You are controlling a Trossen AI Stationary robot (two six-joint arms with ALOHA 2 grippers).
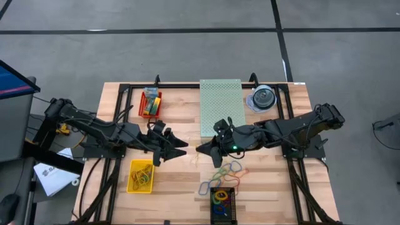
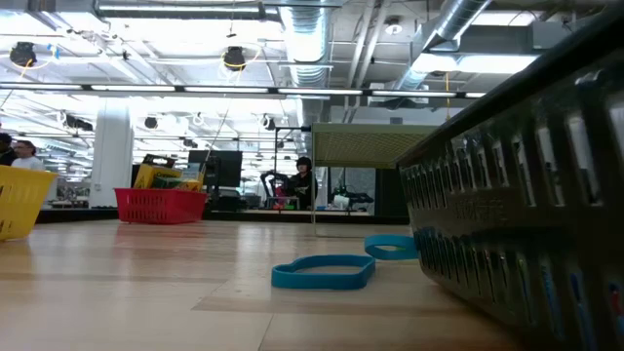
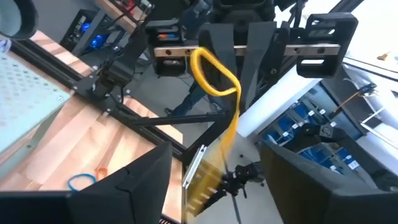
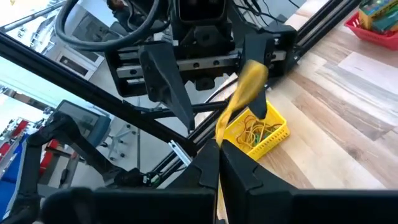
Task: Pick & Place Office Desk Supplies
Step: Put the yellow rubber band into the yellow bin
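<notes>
Low view, nearest first: black mesh tray [image 2: 526, 195] filling the right side, close to the lens. Just beside it on the wooden table [image 2: 146, 283], a blue rubber band [image 2: 324, 273] lying flat, a second blue loop [image 2: 392, 246] a little behind. Farther left, yellow basket [image 2: 19, 200]; beyond that, red basket [image 2: 161, 205]; at the back, pale green perforated box [image 2: 375, 146]. Past the table, a person [image 2: 302, 180] in the room. No gripper in sight here.

High view, from the front edge back: coloured bands [image 1: 220, 199] heaped in the mesh tray, more bands [image 1: 142, 177] in the yellow basket, loose bands [image 1: 226, 170] on bare wood between the tray and the arms. Above mid-table, left gripper [image 1: 183, 145] and right gripper [image 1: 201, 150] tip to tip, nearly meeting. Behind them, crayon boxes [image 1: 149, 107] in the red basket, and a clear disc case [image 1: 262, 99] beside the perforated box.

Wrist views: right gripper's fingers pressed together, pinching a yellow rubber band [image 4: 249, 81]. Band hanging loose from those fingertips, its other end free. Left gripper's fingers [image 4: 165, 81] spread wide, the band beyond their tips, not yet between them.
</notes>
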